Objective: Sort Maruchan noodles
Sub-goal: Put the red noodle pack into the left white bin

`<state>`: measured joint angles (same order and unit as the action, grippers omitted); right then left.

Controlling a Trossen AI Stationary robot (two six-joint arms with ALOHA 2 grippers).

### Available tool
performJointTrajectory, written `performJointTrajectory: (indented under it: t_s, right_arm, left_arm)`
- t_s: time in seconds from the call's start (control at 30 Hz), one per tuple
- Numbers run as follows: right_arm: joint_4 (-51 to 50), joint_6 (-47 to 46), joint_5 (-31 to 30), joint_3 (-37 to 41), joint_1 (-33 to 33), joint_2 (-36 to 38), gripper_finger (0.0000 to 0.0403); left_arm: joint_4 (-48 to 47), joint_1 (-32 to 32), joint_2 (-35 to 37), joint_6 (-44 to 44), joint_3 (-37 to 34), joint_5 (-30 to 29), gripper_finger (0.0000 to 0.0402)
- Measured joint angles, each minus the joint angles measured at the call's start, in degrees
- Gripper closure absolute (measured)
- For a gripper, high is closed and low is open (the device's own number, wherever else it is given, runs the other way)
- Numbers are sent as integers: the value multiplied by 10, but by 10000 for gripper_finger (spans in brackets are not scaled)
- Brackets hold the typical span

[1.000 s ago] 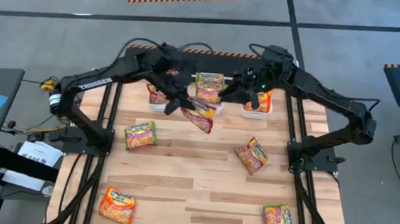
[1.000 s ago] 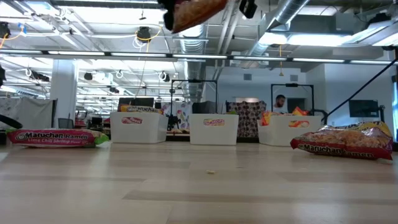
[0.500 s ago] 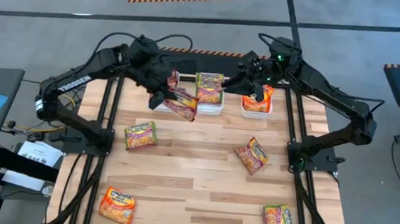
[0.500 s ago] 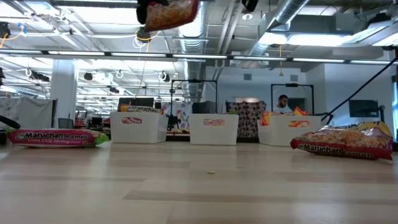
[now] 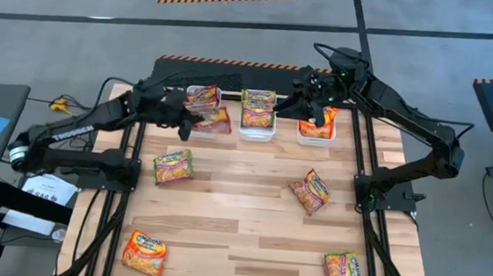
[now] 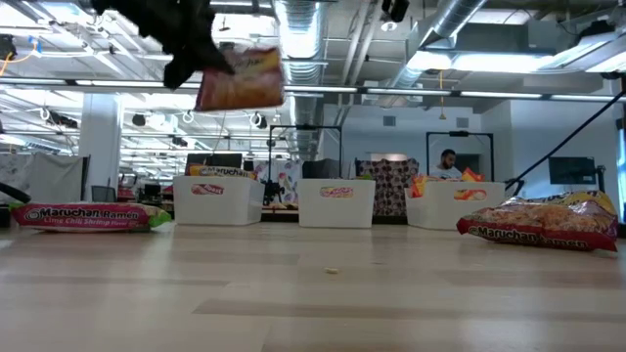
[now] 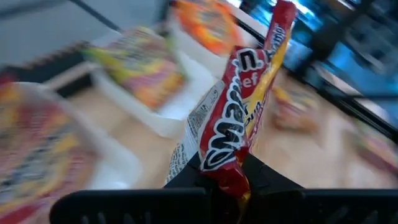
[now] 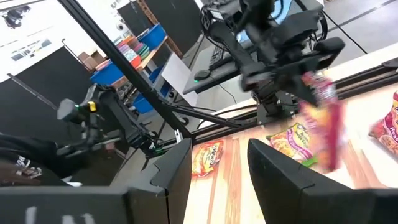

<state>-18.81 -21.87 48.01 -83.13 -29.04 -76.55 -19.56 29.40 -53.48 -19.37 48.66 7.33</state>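
My left gripper (image 5: 188, 123) is shut on a red-edged Maruchan packet (image 5: 213, 122), held in the air at the near side of the left white bin (image 5: 202, 93). In the low view that packet (image 6: 241, 78) hangs high above the table. More packets fill the middle bin (image 5: 257, 112) and the right bin (image 5: 316, 128). Loose packets lie flat on the table: a green one (image 5: 174, 166), a red one (image 5: 311, 190), an orange one (image 5: 144, 253) and one more (image 5: 344, 274). My right gripper (image 8: 217, 165) is open and empty, raised over the far side between the middle and right bins (image 5: 307, 94). My left gripper pinches one end edge of the red packet (image 7: 229, 169) between its two fingers. The fingers come from the table's left, slanting slightly down. The packet sticks out past the fingertips, tilted on edge, lifted clear of table and bin.
Three white bins stand in a row along the far edge. The wide middle of the wooden table (image 5: 240, 217) lies bare between the loose packets. Black frame rails run along both sides (image 5: 364, 209). A person shows in the room far behind the table (image 6: 447, 161).
My left gripper has pulled back toward the table's left edge and come down, carrying the red packet from in front of the middle bin to the left bin. The wrist has turned, so the packet has tipped from slanting down to nearly level. The packet stays lifted clear.
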Motion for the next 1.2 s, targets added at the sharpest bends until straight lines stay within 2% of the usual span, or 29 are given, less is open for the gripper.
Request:
performJointTrajectory:
  t_s: [0.13, 0.27, 0.47, 0.77, 0.97, 1.2]
  right_arm:
    - [0, -1, 0, 0, 0, 0, 223]
    - [0, -1, 0, 0, 0, 0, 223]
    - [0, -1, 0, 0, 0, 0, 223]
    - [-1, -1, -3, 0, 0, 0, 223]
    - [-1, -1, -5, 0, 0, 0, 223]
    - [-1, -1, -5, 0, 0, 0, 223]
  left_arm:
    - [42, 20, 23, 14, -63, -64, 399]
    - [90, 46, 17, 37, -107, -75, 398]
    - [99, 100, -1, 46, -137, -126, 394]
    - [103, 160, -7, 65, -144, -71, 399]
    - [122, 158, -60, 62, -144, -45, 399]
    - [183, 156, -126, 49, -143, -47, 394]
